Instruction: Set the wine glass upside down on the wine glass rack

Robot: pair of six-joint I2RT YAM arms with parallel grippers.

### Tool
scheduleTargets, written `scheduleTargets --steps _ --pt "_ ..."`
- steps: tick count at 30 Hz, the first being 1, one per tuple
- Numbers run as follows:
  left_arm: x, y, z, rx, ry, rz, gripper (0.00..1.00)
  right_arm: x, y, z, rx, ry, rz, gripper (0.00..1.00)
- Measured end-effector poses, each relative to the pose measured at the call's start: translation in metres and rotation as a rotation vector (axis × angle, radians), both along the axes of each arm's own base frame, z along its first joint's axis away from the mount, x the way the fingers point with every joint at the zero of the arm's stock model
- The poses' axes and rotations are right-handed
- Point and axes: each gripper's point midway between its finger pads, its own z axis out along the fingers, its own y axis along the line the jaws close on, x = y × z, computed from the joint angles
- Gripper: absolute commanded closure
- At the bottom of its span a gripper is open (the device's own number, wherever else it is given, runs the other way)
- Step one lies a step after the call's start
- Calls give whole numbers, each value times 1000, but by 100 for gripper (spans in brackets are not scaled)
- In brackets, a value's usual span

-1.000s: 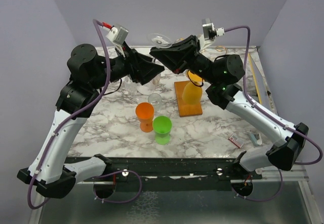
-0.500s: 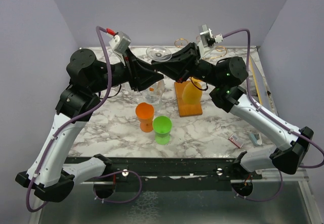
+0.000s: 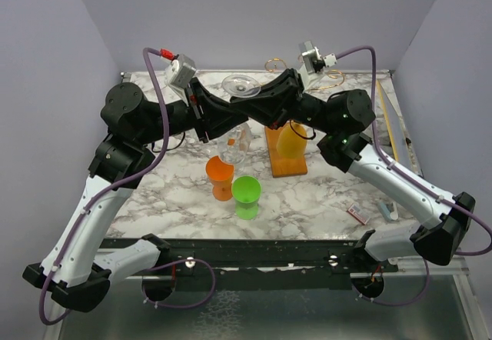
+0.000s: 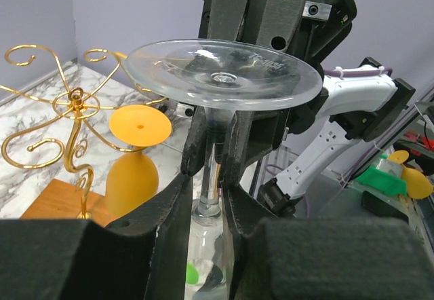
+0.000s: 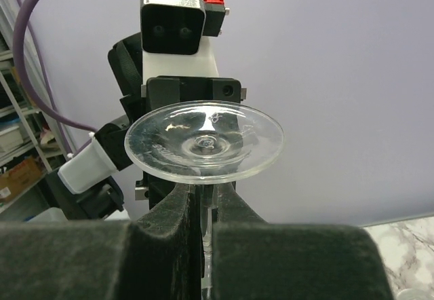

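1. Glass (image 3: 241,86): upside down, foot up, held aloft left of the rack (image 4: 76,100).
2. My left gripper (image 4: 209,198) and right gripper (image 5: 203,212) both pinch its stem; I judge a handover.
3. Next: one lets go, the other hooks the foot onto a free rack arm.

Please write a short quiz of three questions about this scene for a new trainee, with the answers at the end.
1. True or false: the clear wine glass is held with its foot upward.
2. What colour is the other upside-down glass, over the base of the wine glass rack? A green, B yellow, C blue.
3. Fill in: the clear glass's stem runs between the fingers of the left gripper and of the ____ gripper.
Key: 1 true; 2 B; 3 right gripper.
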Motion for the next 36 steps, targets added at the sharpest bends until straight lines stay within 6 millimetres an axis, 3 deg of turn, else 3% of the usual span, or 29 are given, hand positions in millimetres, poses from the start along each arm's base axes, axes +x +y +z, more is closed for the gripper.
scheduleTargets --steps 2,4,13,17,19,25,30,36 --pt "-2 -1 1 -6 -13 -12 85 -1 0 1 6 -1 7 99" --pt "-3 -1 0 -10 -23 -20 100 -2 0 0 7 1 13 99" --pt "-3 0 -4 -5 -51 -13 100 0 1 -8 0 40 20 87" --pt "2 2 -7 -2 -46 20 100 5 1 -10 7 70 -3 75" --pt "5 3 -10 1 -46 40 100 10 1 -10 15 90 -26 64" --pt "16 8 -15 5 -33 114 100 17 -11 2 61 135 -102 41" --pt "27 15 -17 4 -32 192 100 23 -20 8 86 162 -156 36" --pt "55 34 -26 21 -3 384 100 26 -34 8 115 181 -218 35"
